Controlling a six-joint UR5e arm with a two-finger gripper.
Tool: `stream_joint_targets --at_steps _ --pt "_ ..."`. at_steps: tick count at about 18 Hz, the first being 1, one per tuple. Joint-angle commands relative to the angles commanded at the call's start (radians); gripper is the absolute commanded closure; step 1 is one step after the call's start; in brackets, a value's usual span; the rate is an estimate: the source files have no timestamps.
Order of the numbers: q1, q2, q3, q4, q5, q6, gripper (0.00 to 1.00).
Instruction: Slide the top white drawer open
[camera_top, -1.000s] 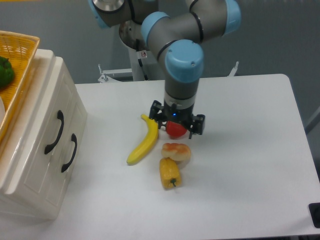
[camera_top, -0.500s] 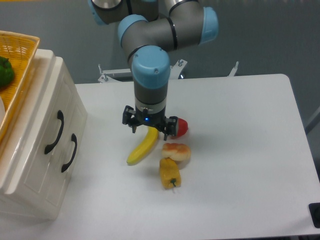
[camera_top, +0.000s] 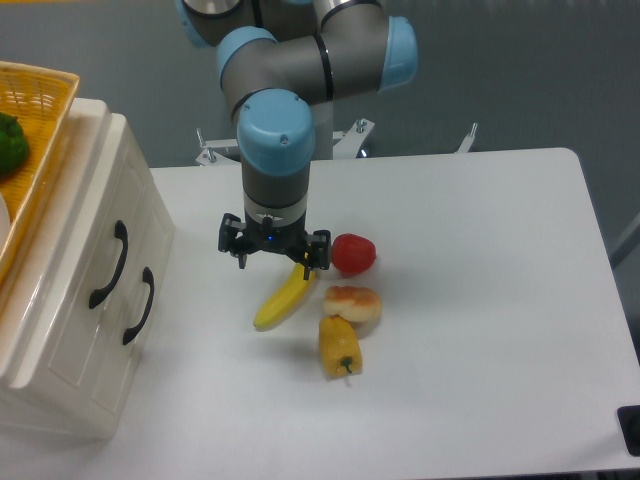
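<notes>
One pincer (camera_top: 273, 255) points down, spread, above banana (camera_top: 283, 299).

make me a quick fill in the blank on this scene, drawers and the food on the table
1. Both drawers of the white cabinet are ____.
2. The top white drawer has a curved ____ handle.
3. The gripper hangs over the upper end of the ____.
4. The red fruit lies on the table, not in the ____.

Missing words: closed; black; banana; gripper

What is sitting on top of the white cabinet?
A yellow woven basket rests on the cabinet, holding something green. A white object shows at the frame edge. The rest of the basket is cut off.
</notes>
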Motion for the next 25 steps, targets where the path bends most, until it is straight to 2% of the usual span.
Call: stream_joint_targets --at_steps 2,10,14,20,25 --pt "-0.005 0.006 0.000 0.002 0.000 -0.063 0.00" --pt "-0.055 0.008 0.020 0.003 -0.032 -0.149 0.00" --pt "-0.104 0.006 0.035 0.002 -0.040 -0.230 0.00" --pt "-0.153 -0.008 0.051 0.003 -0.061 -0.278 0.00" --pt "-0.156 -0.012 0.057 -0.002 -0.090 -0.279 0.00"
